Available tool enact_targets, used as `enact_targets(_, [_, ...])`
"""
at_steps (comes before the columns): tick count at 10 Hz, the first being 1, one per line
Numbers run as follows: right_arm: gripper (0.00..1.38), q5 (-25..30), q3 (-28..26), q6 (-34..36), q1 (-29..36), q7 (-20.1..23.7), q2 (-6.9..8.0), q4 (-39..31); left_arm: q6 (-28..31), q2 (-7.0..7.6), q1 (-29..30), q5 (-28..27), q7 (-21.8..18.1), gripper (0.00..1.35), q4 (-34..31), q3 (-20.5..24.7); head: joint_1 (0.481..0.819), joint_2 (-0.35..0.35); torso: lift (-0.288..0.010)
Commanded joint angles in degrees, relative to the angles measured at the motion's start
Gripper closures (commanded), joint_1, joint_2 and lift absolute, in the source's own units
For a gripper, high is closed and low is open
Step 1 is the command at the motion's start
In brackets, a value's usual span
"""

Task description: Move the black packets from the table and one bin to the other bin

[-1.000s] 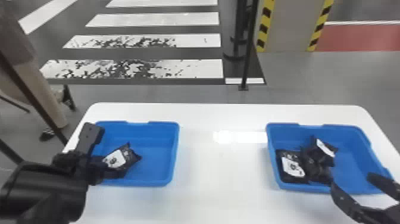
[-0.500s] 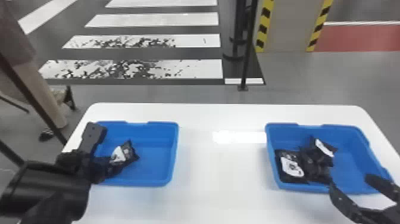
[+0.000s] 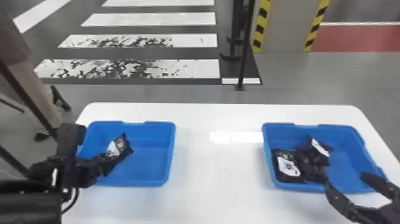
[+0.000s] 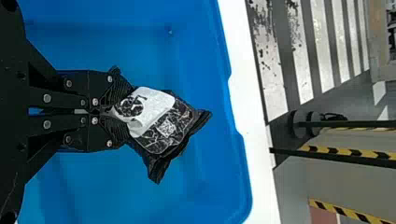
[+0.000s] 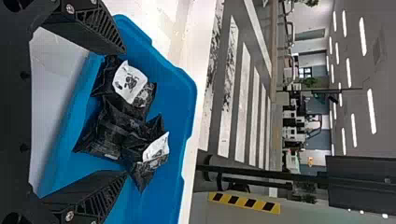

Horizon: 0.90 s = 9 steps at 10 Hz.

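Left gripper (image 4: 120,112): closed on one end of a black packet (image 4: 168,116), lower left of the head view. Over the last second your left arm draws toward the frame's left edge.
Gripped packet: over the left bin (image 3: 148,161); it rides a little higher in the head view than a second ago and tips more steeply. You cannot tell if its lower edge clears the bin floor.
Right gripper (image 5: 123,112): fingers wide apart, lower right of the head view, near the front rim of the right bin (image 3: 351,161). It edges slightly up and left in frame; nothing held.
Right-bin packets: a pile toward that bin's left side in the head view, one labelled packet (image 5: 128,84) beside a dark packet (image 5: 107,133), another labelled packet (image 5: 154,154) against it. Pile looks unchanged.
Table (image 3: 217,166): bare white stretch between the bins, centre of frame.
Meaning: reads as a pick from the left bin, making the right bin the likely goal; direction not certain.
Watch: grip is on one end only, so the packet may swing or snag the rim. Lift clear before you cross.
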Motion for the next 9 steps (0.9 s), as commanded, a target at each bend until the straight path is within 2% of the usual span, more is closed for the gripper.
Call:
enact_targets(1, [0.11,-0.2,0.1,1.4,0.0,-0.1,0.0,-1.3,-0.2,-0.85,2.9,4.0,0.8,1.21,-5.3,1.2,0.695,0.036,-0.11])
enact_targets(2, [0.1,-0.5,0.1,2.9,0.0,-0.1,-0.09,-3.6,-2.3,-1.82,5.5,9.4,2.7,1.21,-7.9,1.9,0.695,0.032,-0.11])
enact_targets(3, [0.11,-2.3,0.8,4.2,-0.4,-0.1,-0.26,-5.5,-7.1,-2.87,7.9,16.6,4.3,1.21,-8.6,2.1,0.695,0.023,-0.11])
enact_targets(4, [0.11,-4.5,2.0,5.0,-2.1,-0.1,-0.62,-6.5,-12.5,-3.75,9.4,21.6,4.9,1.21,-8.6,1.2,0.695,0.006,-0.11])
enact_targets(6, [0.11,-9.0,5.2,5.9,-9.4,1.4,-1.67,-3.0,-18.4,-4.28,10.1,26.0,5.9,1.21,-8.6,-3.1,0.695,-0.019,-0.11])
enact_targets(9, [0.11,-18.0,15.8,12.9,-18.1,2.1,-4.31,-3.7,-19.9,-4.01,9.3,28.4,6.6,1.21,-8.6,-8.5,0.695,-0.031,-0.11])
